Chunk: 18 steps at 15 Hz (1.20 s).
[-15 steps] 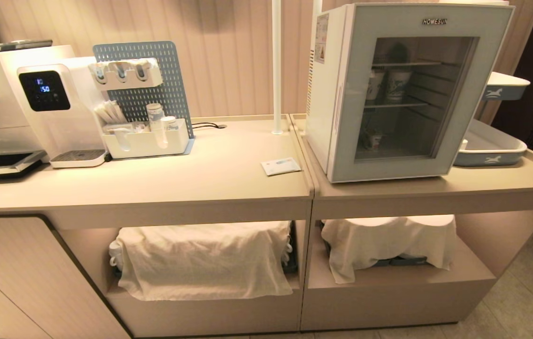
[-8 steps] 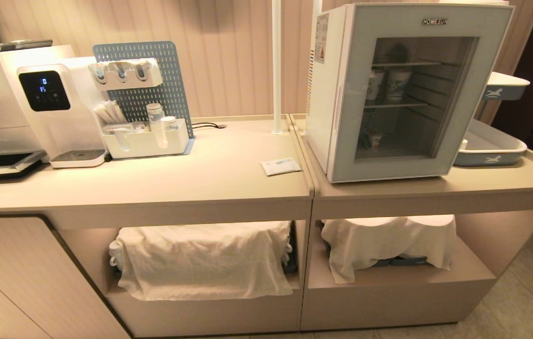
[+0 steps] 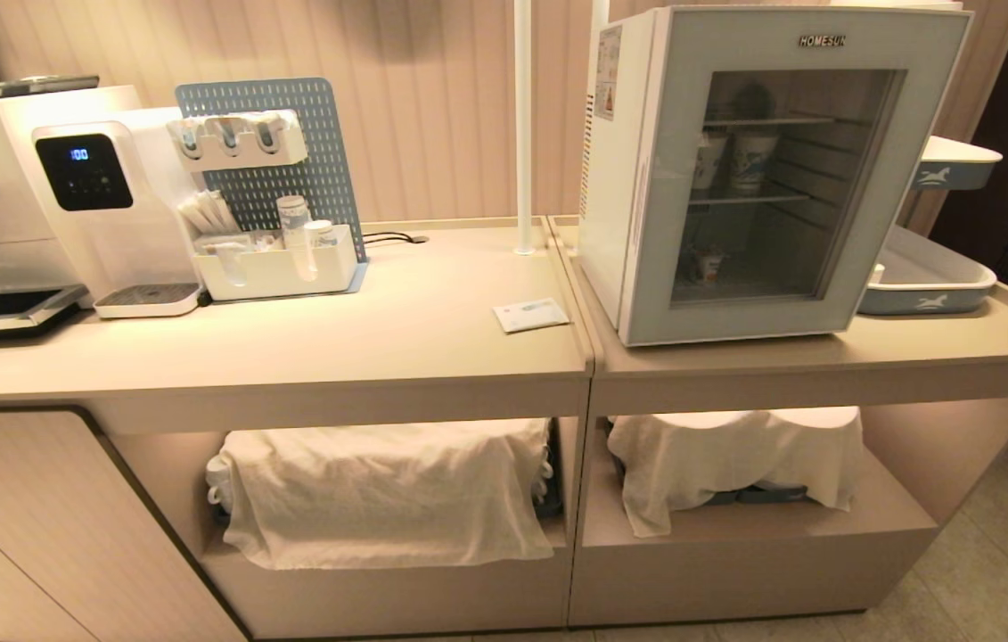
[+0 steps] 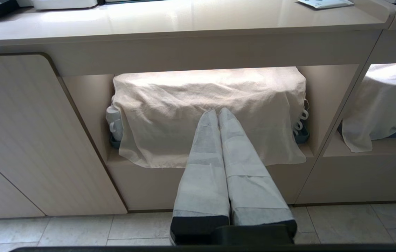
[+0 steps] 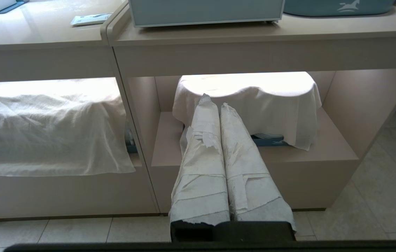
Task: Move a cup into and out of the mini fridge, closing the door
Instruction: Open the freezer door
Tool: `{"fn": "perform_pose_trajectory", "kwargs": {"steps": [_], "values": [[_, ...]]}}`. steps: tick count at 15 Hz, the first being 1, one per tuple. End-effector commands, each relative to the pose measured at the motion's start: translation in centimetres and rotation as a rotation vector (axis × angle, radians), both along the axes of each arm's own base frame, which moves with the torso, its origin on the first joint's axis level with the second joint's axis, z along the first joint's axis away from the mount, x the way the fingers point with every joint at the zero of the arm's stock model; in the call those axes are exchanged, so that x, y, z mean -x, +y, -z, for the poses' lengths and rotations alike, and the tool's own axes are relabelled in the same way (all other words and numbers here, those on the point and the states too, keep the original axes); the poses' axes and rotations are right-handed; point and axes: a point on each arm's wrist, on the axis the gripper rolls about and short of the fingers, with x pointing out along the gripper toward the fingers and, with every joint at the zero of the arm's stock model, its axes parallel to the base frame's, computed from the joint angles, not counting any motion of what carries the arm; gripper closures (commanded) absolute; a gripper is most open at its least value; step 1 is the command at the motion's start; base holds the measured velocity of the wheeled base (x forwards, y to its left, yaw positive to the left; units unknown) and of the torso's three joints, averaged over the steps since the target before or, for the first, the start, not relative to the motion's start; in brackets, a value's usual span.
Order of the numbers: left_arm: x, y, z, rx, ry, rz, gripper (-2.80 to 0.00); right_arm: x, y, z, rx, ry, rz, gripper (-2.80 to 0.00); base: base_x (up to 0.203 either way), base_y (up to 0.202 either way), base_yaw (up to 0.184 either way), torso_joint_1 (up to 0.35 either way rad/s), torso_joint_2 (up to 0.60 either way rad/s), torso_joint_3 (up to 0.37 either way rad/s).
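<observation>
The white mini fridge (image 3: 619, 169) stands on the right counter, its glass door (image 3: 691, 316) shut. Through the glass the small white cup (image 3: 707, 264) sits on the fridge floor. Two taller patterned paper cups (image 3: 751, 160) stand on the middle wire shelf. Neither arm shows in the head view. My left gripper (image 4: 217, 112) hangs low in front of the left cloth-covered shelf, shut and empty. Facing the right cloth-covered shelf, my right gripper (image 5: 215, 102) is shut too, holding nothing. Both have tape-wrapped fingers.
A water dispenser (image 3: 102, 205) and an organiser (image 3: 276, 259) with cups stand at the left. A small packet (image 3: 531, 314) lies on the counter beside the fridge. Blue-white trays (image 3: 931, 281) sit right of the fridge. White cloths (image 3: 383, 486) drape the shelves below. A white pole (image 3: 523, 125) rises behind.
Only the digits on the water dispenser's screen have changed. Nothing else has moved.
</observation>
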Motion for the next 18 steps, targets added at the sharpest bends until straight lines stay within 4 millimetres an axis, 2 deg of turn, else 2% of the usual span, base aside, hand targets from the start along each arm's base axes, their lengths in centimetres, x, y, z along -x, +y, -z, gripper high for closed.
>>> {"fn": "perform_pose_trajectory", "kwargs": {"steps": [1,9,18], "values": [[0.00,0.00,0.00,0.000,0.000,0.000,0.00,-0.08,0.00,0.27,0.001,0.010,-0.001,0.00,0.000,0.000,0.000,0.000,0.00,0.000],[0.00,-0.04,0.00,-0.083,0.003,0.018,0.00,-0.07,0.00,0.25,0.001,0.009,-0.001,0.00,0.000,0.000,0.000,0.000,0.00,0.000],[0.00,-0.04,0.04,-0.072,0.003,0.017,0.00,-0.08,0.00,0.29,0.005,0.010,-0.001,0.00,0.000,0.000,0.000,0.000,0.00,0.000]]}}
